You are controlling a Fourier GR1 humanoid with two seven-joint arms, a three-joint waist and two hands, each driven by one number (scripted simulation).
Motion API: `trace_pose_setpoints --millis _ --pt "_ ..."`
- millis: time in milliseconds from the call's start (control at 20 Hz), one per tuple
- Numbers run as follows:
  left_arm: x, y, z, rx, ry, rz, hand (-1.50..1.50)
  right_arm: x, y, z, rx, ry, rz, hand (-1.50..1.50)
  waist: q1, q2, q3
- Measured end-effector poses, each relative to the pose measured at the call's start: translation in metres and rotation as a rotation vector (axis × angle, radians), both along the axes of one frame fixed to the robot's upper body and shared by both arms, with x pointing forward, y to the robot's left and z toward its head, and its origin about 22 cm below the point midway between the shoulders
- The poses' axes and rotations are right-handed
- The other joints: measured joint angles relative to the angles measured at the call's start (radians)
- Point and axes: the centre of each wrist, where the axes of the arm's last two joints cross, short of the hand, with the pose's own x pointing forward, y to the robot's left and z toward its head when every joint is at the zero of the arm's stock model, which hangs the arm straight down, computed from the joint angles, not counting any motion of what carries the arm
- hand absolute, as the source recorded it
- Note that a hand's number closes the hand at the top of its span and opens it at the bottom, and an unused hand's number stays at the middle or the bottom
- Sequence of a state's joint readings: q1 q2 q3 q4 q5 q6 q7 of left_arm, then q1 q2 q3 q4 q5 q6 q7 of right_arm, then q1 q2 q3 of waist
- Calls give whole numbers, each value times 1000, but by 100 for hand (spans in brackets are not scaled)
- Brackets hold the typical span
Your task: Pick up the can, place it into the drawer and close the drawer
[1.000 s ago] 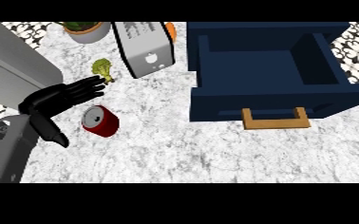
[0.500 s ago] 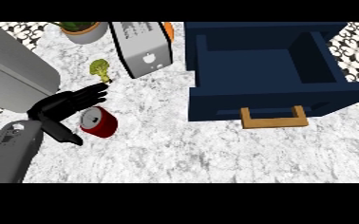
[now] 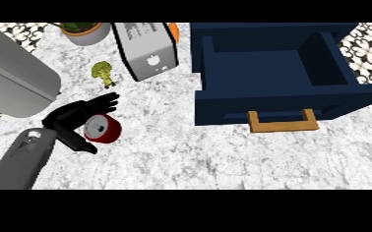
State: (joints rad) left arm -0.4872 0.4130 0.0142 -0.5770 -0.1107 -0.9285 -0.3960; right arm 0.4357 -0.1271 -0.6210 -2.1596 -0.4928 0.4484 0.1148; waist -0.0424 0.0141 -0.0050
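Note:
A red can (image 3: 102, 130) with a grey lid lies on the marble counter at the lower left. My left hand (image 3: 67, 119) is right beside it on its left. The straight fingers (image 3: 98, 104) reach past the can's far side and the thumb (image 3: 80, 144) lies along its near side. The hand is open with the can in the gap. The navy drawer (image 3: 269, 104) stands pulled open at the right, nothing visible inside, its wooden handle (image 3: 282, 123) facing me. My right hand does not show.
A silver toaster (image 3: 149, 50) stands behind the can, with a broccoli floret (image 3: 103, 73) to its left. A potted plant (image 3: 84, 31) sits at the back left. A large grey object (image 3: 20, 86) fills the left edge. Something orange (image 3: 173, 31) peeks out behind the toaster.
My left hand has slid down and closer around the can, and the forearm now comes in more from the lower left. The can has tipped slightly and the drawer has stayed put.

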Motion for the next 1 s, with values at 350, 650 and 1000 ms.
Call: trace_pose_setpoints --millis 350,650,1000 --pt "-4 -12 -17 -12 9 9 -150 -1 -2 6 4 -10 1 -150 -2 -2 2" --pt "4 -26 -19 -38 36 -5 150 1 1 6 11 3 9 -150 0 -4 4" --pt "13 -44 -17 -81 94 -79 150 -5 3 7 21 8 9 -150 4 -5 2"
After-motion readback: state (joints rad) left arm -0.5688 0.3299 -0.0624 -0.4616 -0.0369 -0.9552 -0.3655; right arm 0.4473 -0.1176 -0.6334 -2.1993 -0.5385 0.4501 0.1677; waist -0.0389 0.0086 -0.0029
